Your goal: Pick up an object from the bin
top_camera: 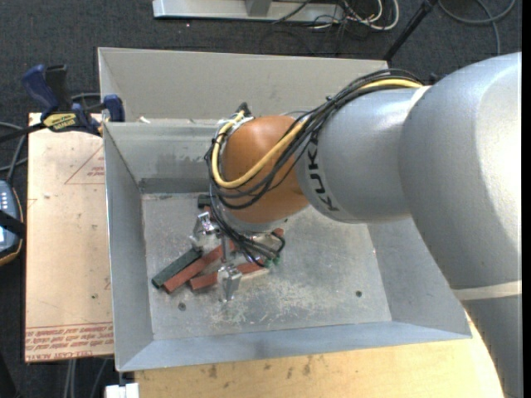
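Beneath pincer (216, 254), diagonal reddish-brown bar (182, 278)

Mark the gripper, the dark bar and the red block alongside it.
gripper (216, 255): camera view, midway between its fingertips.
dark bar (176, 269): camera view, mid-length.
red block (178, 281): camera view, its left half.
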You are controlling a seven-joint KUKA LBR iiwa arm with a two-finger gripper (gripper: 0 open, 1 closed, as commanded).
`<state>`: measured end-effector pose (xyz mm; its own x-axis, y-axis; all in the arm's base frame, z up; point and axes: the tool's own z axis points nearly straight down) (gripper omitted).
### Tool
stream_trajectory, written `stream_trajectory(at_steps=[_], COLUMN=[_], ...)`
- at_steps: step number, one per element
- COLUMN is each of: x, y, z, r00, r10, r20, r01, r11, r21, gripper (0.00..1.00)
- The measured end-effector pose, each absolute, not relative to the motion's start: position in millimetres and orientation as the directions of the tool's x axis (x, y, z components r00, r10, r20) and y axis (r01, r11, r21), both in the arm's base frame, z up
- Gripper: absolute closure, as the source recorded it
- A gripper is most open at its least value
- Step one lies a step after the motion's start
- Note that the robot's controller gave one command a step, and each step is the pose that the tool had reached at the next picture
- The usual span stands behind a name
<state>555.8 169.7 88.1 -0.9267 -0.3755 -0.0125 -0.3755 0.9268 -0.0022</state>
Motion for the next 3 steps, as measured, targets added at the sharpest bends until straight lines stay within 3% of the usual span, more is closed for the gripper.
stream_trajectory(at_steps=[1,3], x=[554.4,554.3], y=[155.7,156.0], z=[83.7,85.4], r00=[-0.974,-0.975], r10=[-0.221,-0.221], r20=[-0.04,-0.035], r01=[-0.222,-0.222], r11=[0.975,0.975], r21=[0.014,0.013], gripper=[1.0,1.0])
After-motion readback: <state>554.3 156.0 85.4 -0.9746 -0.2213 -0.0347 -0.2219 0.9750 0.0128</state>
